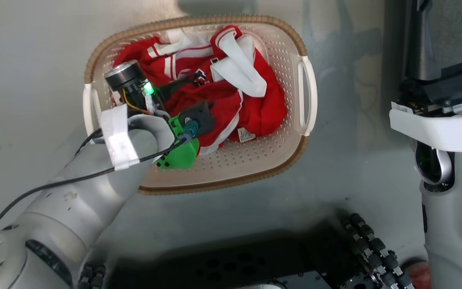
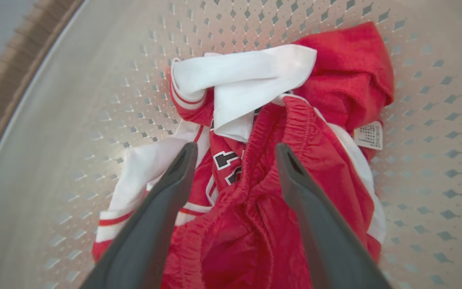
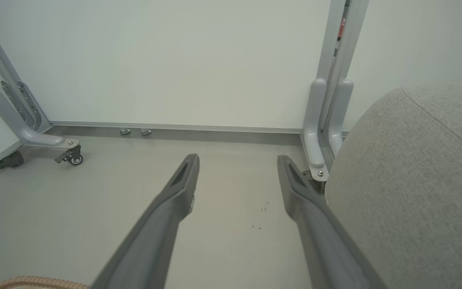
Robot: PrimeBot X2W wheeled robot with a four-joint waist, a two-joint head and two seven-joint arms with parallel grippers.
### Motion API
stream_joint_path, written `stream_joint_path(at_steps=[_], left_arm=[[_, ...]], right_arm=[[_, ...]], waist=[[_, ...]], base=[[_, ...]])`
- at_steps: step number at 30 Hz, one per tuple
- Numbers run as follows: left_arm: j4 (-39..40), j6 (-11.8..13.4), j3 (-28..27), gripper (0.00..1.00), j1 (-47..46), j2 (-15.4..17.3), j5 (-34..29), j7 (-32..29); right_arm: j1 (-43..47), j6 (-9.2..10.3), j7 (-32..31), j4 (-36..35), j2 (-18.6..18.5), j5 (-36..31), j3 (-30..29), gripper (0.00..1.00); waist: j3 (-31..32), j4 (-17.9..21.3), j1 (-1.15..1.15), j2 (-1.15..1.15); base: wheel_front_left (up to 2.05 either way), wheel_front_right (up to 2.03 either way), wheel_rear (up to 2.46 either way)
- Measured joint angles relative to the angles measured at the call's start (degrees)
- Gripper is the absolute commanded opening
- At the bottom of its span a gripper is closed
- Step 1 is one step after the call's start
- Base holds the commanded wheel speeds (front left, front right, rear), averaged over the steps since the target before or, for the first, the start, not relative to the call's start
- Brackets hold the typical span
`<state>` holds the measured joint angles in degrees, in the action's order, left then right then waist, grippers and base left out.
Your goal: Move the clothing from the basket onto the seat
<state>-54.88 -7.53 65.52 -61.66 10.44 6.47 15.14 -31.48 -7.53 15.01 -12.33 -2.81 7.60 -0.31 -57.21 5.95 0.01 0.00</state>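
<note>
The cream basket (image 1: 295,60) with its brown rim stands on the grey floor ahead of me. Crumpled inside it lies the red clothing (image 1: 255,108): a jersey (image 2: 223,160) with black-and-white letters and white trim, and shorts (image 2: 279,132) with an elastic waistband and a white label. My left gripper (image 2: 236,149) is down in the basket, open, its fingers either side of the shorts' waistband and the lettering, just above the cloth. From the head view, it (image 1: 193,84) sits over the pile's left half. My right gripper (image 3: 238,161) hangs open over bare floor, beside the grey seat (image 3: 415,180).
White wall panels on a metal frame with castor feet (image 3: 68,154) close off the space behind the floor. A frame post (image 3: 323,120) stands against the seat's corner. My dark base with black rollers (image 1: 371,245) lies below the basket; my pale right arm (image 1: 451,180) is at the right edge.
</note>
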Motion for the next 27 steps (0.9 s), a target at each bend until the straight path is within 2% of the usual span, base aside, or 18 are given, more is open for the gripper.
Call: stream_joint_path(at_steps=[9,19,20,21,23,27], left_arm=[[-12.14,-0.01,4.80,1.00,-5.15,-3.63,0.03,-0.41],[-17.40,-0.01,5.93,1.00,-7.44,-4.56,0.93,-3.65],[-17.52,-0.01,6.13,0.91,-7.40,-4.60,1.19,-4.12],[-17.63,-0.01,6.41,0.40,-7.38,-4.67,1.24,-4.35],[-17.74,-0.01,6.66,0.00,-7.40,-4.70,1.34,-4.46],[-17.92,-0.01,7.08,0.00,-7.44,-4.69,1.49,-4.02]], right_arm=[[-1.91,0.00,-0.01,-1.79,0.01,0.21,0.44,1.00],[-2.73,0.00,-0.01,-4.32,0.01,0.88,0.30,1.00],[-2.72,0.00,0.00,-4.38,0.01,0.89,0.24,1.00],[-2.71,0.00,-0.01,-4.42,0.00,0.93,0.18,1.00],[-2.70,0.00,0.00,-4.46,0.00,0.93,0.10,1.00],[-2.72,0.00,-0.01,-4.56,0.00,1.31,-0.12,1.00]], waist=[[-5.65,1.19,0.00,0.00],[-8.52,2.58,-0.01,0.00],[-8.57,2.70,-0.01,0.00],[-8.59,2.82,-0.01,0.00],[-8.61,2.93,-0.01,0.00],[-8.53,3.07,-0.01,0.00]], base=[[0.00,0.00,0.00],[0.00,0.00,0.00],[0.00,0.00,0.00],[0.00,0.00,0.00],[0.00,0.00,0.00],[0.00,0.00,0.00]])
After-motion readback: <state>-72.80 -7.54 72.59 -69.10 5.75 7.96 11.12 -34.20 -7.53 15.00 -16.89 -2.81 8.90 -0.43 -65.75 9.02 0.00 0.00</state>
